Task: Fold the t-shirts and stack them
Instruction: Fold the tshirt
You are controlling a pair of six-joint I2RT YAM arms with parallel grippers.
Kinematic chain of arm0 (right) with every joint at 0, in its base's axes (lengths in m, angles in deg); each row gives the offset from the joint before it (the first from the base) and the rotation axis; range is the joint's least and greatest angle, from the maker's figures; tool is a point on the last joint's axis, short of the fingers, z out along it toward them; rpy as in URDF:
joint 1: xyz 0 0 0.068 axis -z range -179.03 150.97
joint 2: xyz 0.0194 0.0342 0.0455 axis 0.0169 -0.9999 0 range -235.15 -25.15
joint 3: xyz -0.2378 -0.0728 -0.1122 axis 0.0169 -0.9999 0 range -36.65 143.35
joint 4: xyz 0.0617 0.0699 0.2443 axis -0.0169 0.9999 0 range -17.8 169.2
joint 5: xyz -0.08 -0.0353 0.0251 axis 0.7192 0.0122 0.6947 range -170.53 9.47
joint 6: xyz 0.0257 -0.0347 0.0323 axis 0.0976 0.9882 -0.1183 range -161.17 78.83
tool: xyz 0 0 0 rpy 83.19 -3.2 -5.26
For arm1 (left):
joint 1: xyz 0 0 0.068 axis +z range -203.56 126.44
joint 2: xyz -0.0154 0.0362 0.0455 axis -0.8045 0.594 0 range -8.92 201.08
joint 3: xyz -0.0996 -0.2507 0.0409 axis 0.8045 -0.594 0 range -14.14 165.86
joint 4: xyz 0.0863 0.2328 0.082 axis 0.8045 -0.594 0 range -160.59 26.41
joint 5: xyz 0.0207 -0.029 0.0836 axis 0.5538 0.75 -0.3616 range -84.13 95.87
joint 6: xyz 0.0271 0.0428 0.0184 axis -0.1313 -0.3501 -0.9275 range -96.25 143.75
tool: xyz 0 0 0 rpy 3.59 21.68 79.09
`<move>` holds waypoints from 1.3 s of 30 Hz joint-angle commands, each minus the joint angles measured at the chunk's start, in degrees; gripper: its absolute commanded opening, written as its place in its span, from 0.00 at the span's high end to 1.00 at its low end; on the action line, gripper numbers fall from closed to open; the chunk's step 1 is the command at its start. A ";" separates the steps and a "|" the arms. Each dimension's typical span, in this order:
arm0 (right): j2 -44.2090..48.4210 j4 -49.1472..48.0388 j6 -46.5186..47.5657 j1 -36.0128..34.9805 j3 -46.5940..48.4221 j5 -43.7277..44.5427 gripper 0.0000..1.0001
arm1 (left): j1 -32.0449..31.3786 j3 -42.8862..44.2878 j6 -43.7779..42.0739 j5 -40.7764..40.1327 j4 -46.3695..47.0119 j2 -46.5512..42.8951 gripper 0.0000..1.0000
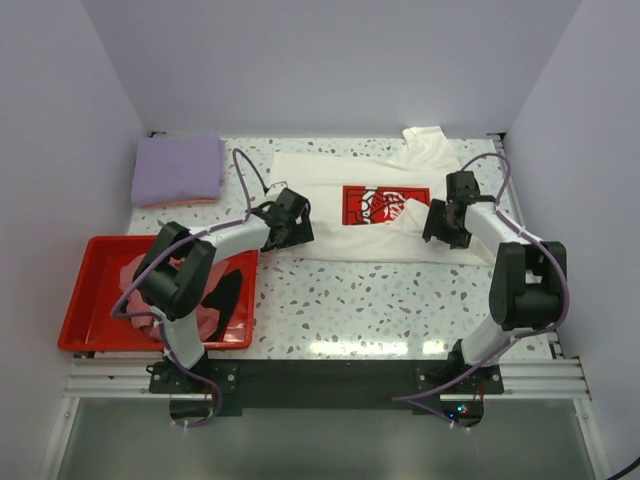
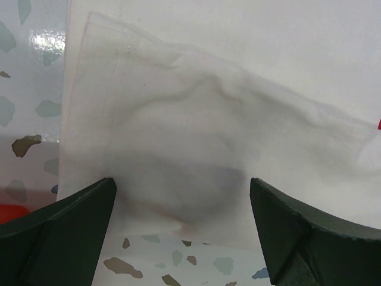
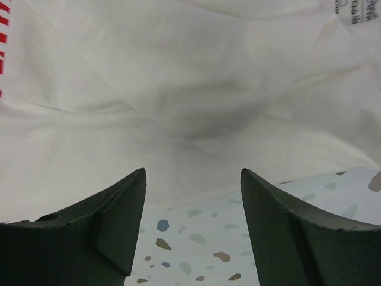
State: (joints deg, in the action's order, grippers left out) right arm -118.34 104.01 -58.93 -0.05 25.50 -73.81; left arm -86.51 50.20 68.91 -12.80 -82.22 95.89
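A cream-white t-shirt (image 1: 330, 215) with a red rectangular print (image 1: 385, 205) lies spread on the table, one sleeve (image 1: 430, 142) sticking out at the back. My left gripper (image 1: 291, 222) hangs open just over the shirt's left side. In the left wrist view a folded-in flap of the shirt (image 2: 196, 137) lies flat ahead of the wide-apart fingers (image 2: 71, 226), my left gripper (image 2: 181, 190) holding nothing. My right gripper (image 1: 445, 222) stands open over the shirt's right side, above a folded-in flap (image 1: 415, 215). Its wrist view shows creased white cloth (image 3: 196, 89) beyond the empty right gripper (image 3: 193, 179).
A folded lavender t-shirt (image 1: 178, 170) sits at the back left on something pink. A red tray (image 1: 95, 262) at the front left holds a pink t-shirt (image 1: 140, 278) and a black one (image 1: 226, 295). White walls close in on three sides.
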 commanded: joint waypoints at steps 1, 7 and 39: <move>-2.86 -3.07 -1.58 -0.04 -0.54 -2.85 0.32 | 1.57 -1.49 -1.40 -2.24 -1.05 -3.12 0.00; -5.77 -4.13 -1.75 -0.04 -0.19 -1.98 0.36 | 1.57 -1.41 -1.40 -2.15 -1.05 -3.13 0.00; -9.74 -7.11 -1.49 0.05 6.58 6.11 1.00 | 1.57 -0.79 -1.57 -2.42 -1.58 -2.69 0.00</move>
State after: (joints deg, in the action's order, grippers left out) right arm -128.29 100.19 -60.66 -0.05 29.33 -68.06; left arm -86.44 49.72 68.94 -12.74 -82.09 95.04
